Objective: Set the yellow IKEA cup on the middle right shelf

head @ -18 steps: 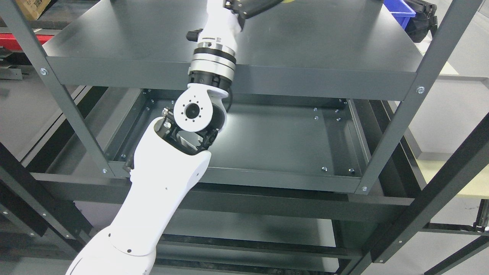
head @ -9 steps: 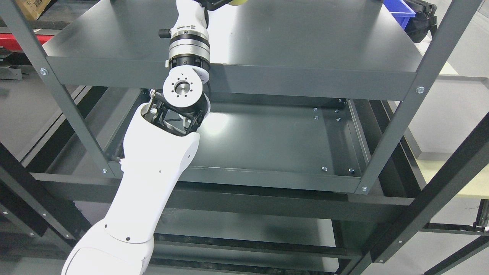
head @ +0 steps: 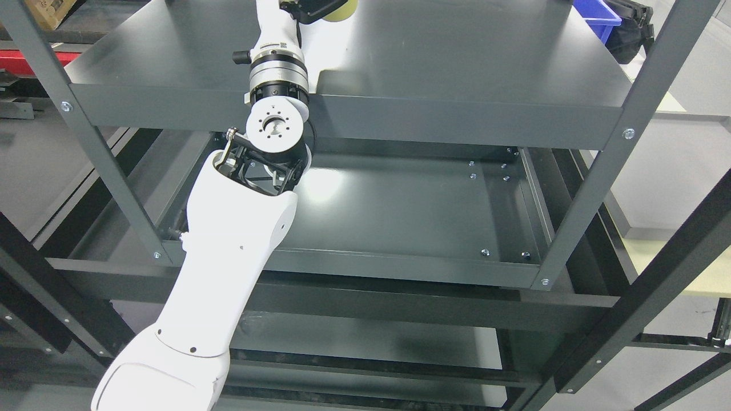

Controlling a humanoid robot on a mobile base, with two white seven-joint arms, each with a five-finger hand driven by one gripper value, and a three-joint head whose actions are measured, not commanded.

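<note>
Left robot hand [head: 311,7] at top edge, apparently clamped on yellow cup [head: 341,7], above upper shelf [head: 457,63]. Advice: carry cup right of arm, keep upright, release gently once seated.

Left arm [head: 228,240] rising from lower left before the shelf rack [head: 354,123], bin [head: 597,16] behind at upper right

yellow cup [head: 340,8], mostly cropped at top edge, above shelf [head: 457,63]
</note>
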